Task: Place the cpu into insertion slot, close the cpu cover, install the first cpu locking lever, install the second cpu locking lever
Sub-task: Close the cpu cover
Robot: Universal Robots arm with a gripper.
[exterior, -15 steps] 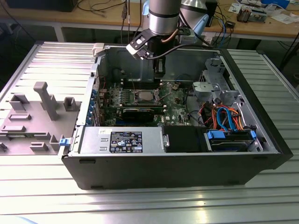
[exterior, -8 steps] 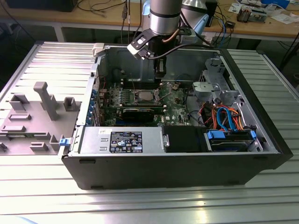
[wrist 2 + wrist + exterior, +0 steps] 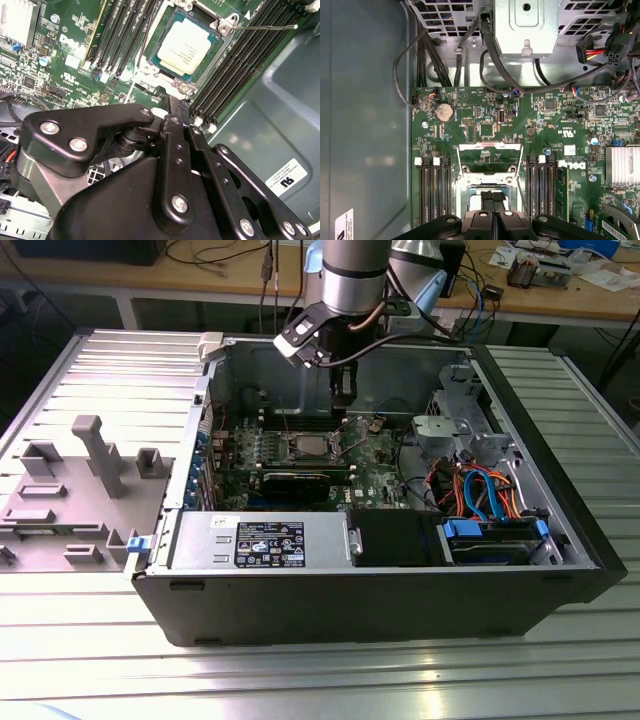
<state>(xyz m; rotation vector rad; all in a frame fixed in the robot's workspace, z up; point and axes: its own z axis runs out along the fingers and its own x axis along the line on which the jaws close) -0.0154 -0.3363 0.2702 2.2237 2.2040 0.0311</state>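
The cpu point(image 3: 182, 47), a flat silver square, lies in the insertion slot point(image 3: 150, 69) on the green motherboard; it also shows in the exterior view point(image 3: 307, 447). The cpu cover point(image 3: 490, 148), a silver frame with a square window, is swung open beyond the slot. A thin locking lever point(image 3: 265, 27) sticks out sideways from one corner of the slot. My gripper point(image 3: 493, 193) hangs just above the slot's edge nearest it, fingers shut together with nothing between them. In the exterior view the gripper point(image 3: 343, 400) hangs inside the case behind the slot. Its black fingers hide part of the cpu in the first wrist view.
Black memory slots point(image 3: 432, 190) flank the socket on both sides. A finned heatsink point(image 3: 624, 165), a long black expansion card point(image 3: 300, 480), a metal drive cage point(image 3: 525, 25) with cables, and the power supply point(image 3: 260, 540) crowd the case. Case walls surround the board.
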